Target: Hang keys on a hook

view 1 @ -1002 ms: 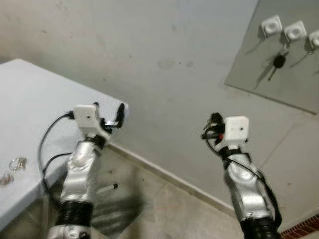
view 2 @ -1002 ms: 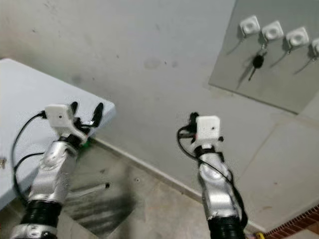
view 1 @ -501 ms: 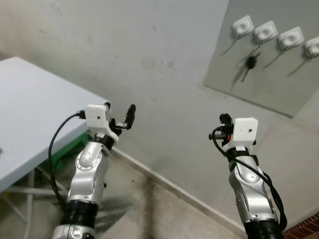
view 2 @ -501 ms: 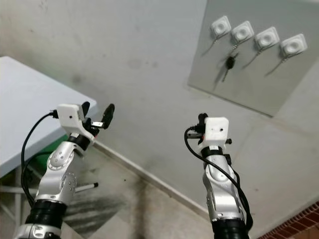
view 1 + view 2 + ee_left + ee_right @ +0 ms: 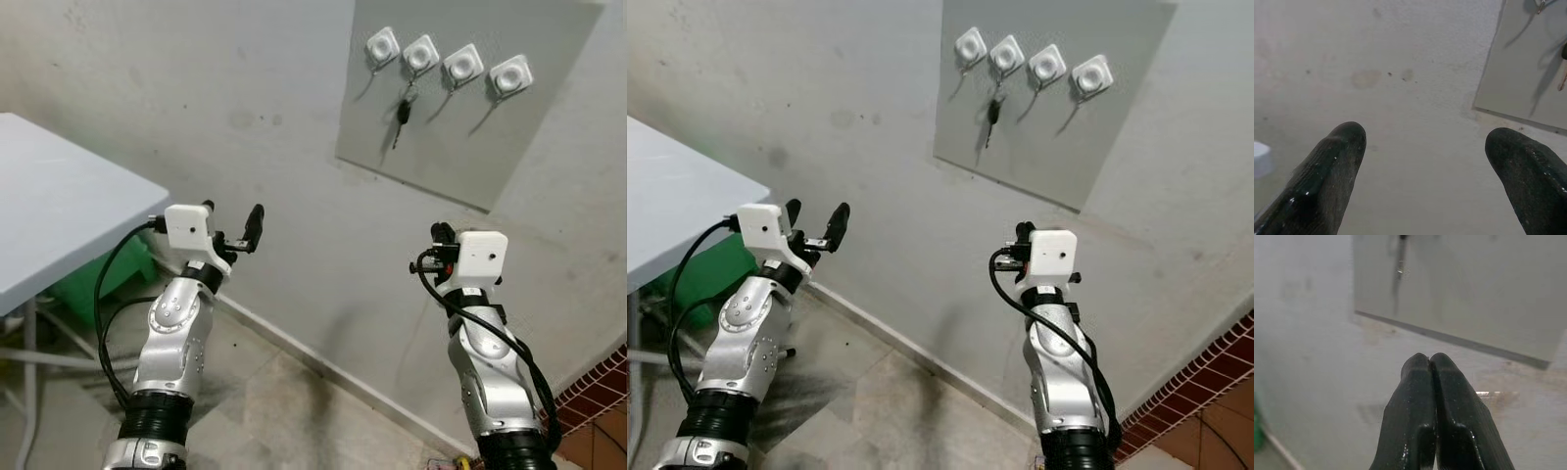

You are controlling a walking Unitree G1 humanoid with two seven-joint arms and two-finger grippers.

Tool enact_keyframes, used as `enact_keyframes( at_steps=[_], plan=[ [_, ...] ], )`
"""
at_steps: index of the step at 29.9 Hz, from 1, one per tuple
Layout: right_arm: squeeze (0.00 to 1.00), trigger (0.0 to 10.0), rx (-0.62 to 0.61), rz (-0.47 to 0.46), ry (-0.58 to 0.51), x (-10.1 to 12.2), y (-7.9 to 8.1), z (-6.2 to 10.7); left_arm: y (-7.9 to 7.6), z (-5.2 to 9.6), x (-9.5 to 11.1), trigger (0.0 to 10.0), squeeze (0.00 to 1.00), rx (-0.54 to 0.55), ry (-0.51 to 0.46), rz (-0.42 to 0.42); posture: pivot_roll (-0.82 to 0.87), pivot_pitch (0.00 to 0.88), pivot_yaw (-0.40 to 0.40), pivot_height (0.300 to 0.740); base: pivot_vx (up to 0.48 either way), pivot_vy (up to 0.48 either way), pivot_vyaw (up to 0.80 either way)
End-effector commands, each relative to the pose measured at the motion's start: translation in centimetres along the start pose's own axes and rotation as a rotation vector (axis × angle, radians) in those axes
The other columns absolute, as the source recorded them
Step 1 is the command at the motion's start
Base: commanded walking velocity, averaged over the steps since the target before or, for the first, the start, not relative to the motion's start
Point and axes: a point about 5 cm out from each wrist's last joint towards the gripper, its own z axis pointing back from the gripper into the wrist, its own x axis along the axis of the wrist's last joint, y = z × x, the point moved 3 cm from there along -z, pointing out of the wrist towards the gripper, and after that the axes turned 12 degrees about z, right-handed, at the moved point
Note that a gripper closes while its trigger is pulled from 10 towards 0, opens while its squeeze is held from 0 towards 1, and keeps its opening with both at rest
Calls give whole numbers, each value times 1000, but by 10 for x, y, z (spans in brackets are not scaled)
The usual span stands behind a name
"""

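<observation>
Since both arms were simply held up in front of the wall, the left claw (image 5: pixel 235 227) was spread wide with nothing in it and the right claw (image 5: pixel 1431 363) was clenched empty. Farther off, the keys (image 5: pixel 402 111) already hung from a hook (image 5: pixel 420 55) on the grey board (image 5: pixel 549 108); white tabletop (image 5: pixel 59 215) off left, bare concrete floor (image 5: pixel 284 411) below.

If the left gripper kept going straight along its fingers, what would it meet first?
Most likely the bare grey wall. The left gripper, jaws open, points at plaster beside the hook board, not at the hanging key. Nothing else seems to lie between, though depth is unclear.
</observation>
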Motion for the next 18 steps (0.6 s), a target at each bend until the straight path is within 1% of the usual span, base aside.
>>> enact_keyframes(
  at_steps=[1,18],
  plan=[
    [0,10000,-6,-1,-9,4,-3,-3,0,-2,3,10000,0,0,-7,-13,-22,0,-28,740,0,0,-712],
    [0,10000,-14,-4,-4,4,-5,-3,1,-4,3,10000,0,6,0,2,-28,0,-23,740,0,0,-714]
  ],
)
